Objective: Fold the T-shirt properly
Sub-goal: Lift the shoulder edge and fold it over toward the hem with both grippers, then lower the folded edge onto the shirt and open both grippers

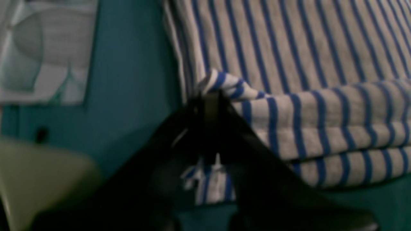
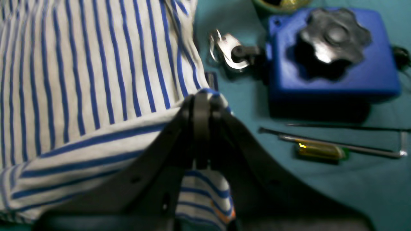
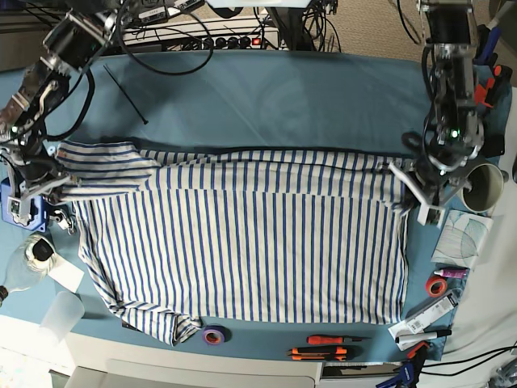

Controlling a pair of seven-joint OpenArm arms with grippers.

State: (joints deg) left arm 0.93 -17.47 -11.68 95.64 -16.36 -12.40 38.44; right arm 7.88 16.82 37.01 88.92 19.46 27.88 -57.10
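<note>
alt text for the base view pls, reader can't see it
A white T-shirt with thin blue stripes lies spread across a teal tablecloth, its far edge pinched at each end by the left claw and right claw, both shut. Tape rolls, markers and screwdrivers sit along the near edge, a mug at the right.

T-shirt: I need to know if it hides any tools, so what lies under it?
Under the T-shirt only the teal tablecloth shows, around its edges. Anything beneath the cloth itself is covered and cannot be seen.
</note>
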